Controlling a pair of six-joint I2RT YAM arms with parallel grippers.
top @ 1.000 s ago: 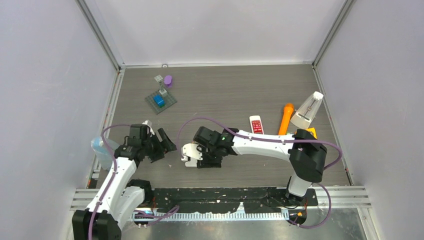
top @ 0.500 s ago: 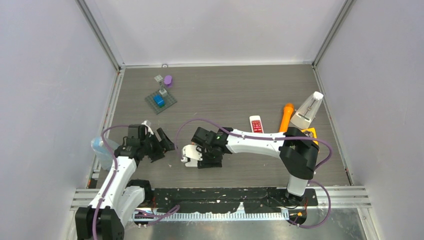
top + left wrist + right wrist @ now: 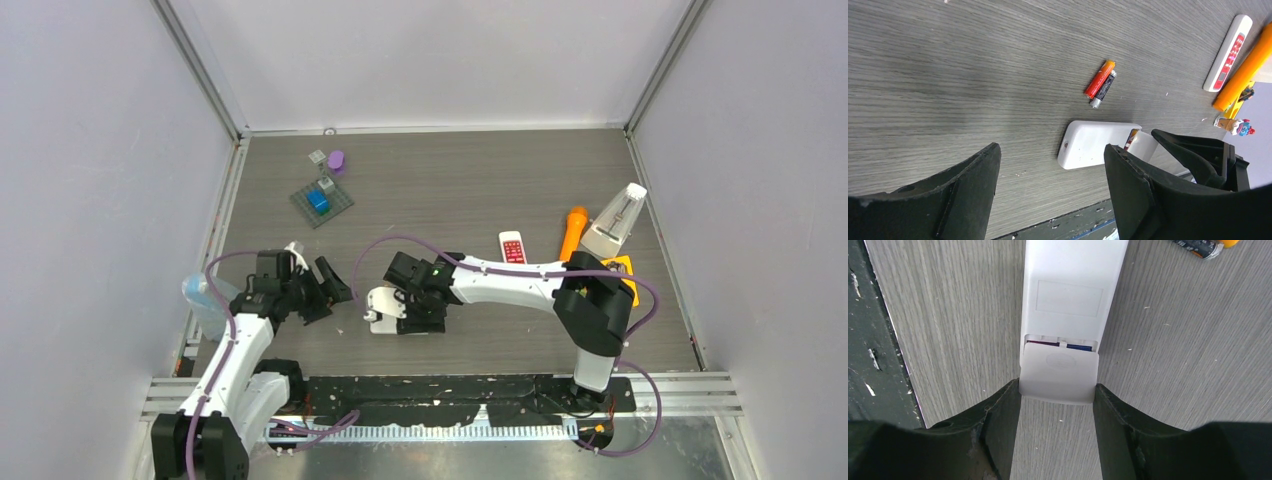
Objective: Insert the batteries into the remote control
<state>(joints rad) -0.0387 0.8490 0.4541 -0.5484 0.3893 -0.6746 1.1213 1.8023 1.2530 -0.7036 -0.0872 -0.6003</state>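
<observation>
The white remote control [image 3: 1073, 285] lies face down on the grey table. Its battery cover [image 3: 1058, 377] is slid partly off, and my right gripper [image 3: 1057, 388] is shut on the cover's two sides. In the uncovered slot, the ends of two batteries show, one red [image 3: 1042, 343] and one blue [image 3: 1079, 346]. A red-orange battery [image 3: 1100, 79] and a black one [image 3: 1104, 91] lie loose side by side beyond the remote [image 3: 1095, 145]. My left gripper [image 3: 1052, 152] hangs open and empty, just left of the remote [image 3: 381, 305].
A second white remote with red buttons [image 3: 512, 248], an orange cylinder [image 3: 573, 232] and a white metronome-shaped object [image 3: 615, 220] lie at the right. A grey plate with a blue brick [image 3: 322, 203] and a purple piece [image 3: 336, 160] are far left. A pale bottle [image 3: 200, 300] stands at the left edge.
The right arm's elbow has swung a little left while its gripper stays on the cover. The left gripper has hardly moved.
</observation>
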